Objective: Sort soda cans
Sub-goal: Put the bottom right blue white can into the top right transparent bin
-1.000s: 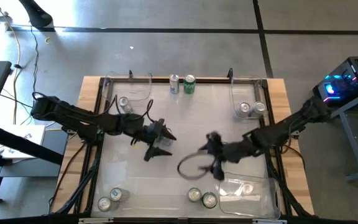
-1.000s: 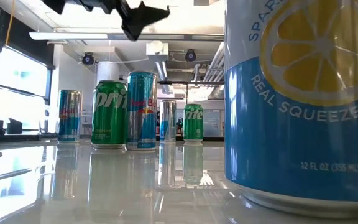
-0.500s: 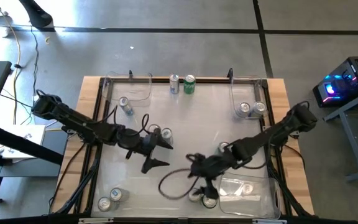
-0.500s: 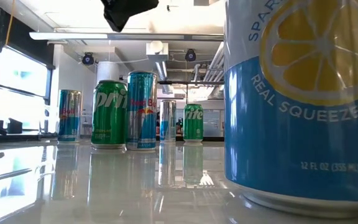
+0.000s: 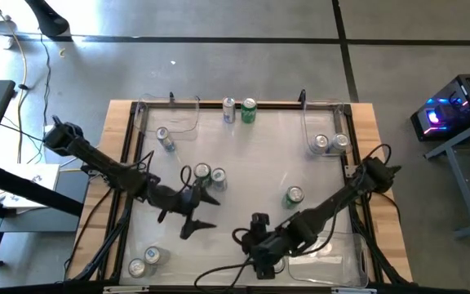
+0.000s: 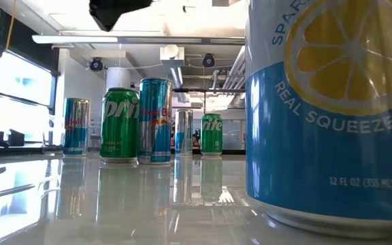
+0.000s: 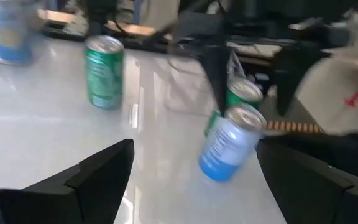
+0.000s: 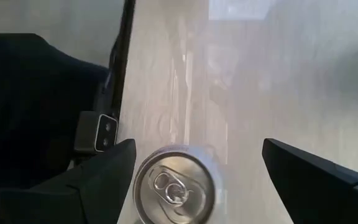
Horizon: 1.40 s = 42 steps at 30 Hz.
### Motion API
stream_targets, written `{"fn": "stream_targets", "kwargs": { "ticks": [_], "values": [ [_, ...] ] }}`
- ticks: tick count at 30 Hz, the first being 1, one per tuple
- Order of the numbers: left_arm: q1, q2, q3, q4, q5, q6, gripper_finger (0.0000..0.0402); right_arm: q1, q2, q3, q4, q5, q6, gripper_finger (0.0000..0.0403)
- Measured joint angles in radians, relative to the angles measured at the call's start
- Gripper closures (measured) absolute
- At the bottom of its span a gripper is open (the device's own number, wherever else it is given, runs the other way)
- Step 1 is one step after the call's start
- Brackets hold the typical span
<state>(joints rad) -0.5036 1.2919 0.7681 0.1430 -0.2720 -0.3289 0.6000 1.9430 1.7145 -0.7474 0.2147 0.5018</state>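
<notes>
Soda cans stand upright on the glossy table. In the high view a green can and a pale one are at the middle, and a green can stands to their right. My left gripper hovers open just nearside of the middle pair. My right gripper is open at the near edge, pointing down. Its wrist view shows a silver can top between the spread fingers, apart from both. The left wrist view shows a blue-white can and a green can ahead.
Clear bins sit at the corners: the far-left is empty with one can just in front, the far-right holds two, and another is at the near right. Two cans stand at the far edge and two near-left. A large lemon can fills the low view.
My right gripper has swung from the table's middle toward the near edge and leftward, coming over the cans there. My left gripper has drawn back toward the near-left. With both arms moved off, the middle pair and the green can to their right now show.
</notes>
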Motion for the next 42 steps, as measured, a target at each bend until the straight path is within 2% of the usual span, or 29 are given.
{"fn": "stream_targets", "kwargs": {
  "ticks": [4,8,13,19,31,37,42],
  "values": [
    [-0.069,0.000,0.000,-0.027,-0.052,-0.001,0.0067,0.002,0.003,0.000,-0.027,0.004,0.067,0.0056],
    [-0.108,0.000,0.000,-0.028,-0.130,-0.018,0.0067,0.002,0.003,0.000,-0.042,0.044,0.058,0.0056],
    [-0.133,0.000,0.000,-0.028,-0.179,-0.027,0.0067,0.010,0.003,-0.031,-0.025,0.044,0.045,0.0056],
    [-0.134,0.000,0.000,-0.043,-0.187,-0.037,0.0067,0.027,0.002,-0.095,0.073,0.022,0.071,0.0056],
    [-0.134,0.000,0.000,-0.048,-0.210,-0.036,0.0067,0.028,0.002,-0.191,0.129,0.009,0.070,0.0056],
    [-0.134,0.000,0.000,-0.049,-0.210,-0.037,0.0067,0.022,0.002,-0.194,0.126,0.003,0.060,0.0057],
    [-0.134,0.000,0.000,-0.047,-0.211,-0.037,0.0067,0.017,0.002,-0.194,0.127,-0.007,0.059,0.0085]
  ]
}}
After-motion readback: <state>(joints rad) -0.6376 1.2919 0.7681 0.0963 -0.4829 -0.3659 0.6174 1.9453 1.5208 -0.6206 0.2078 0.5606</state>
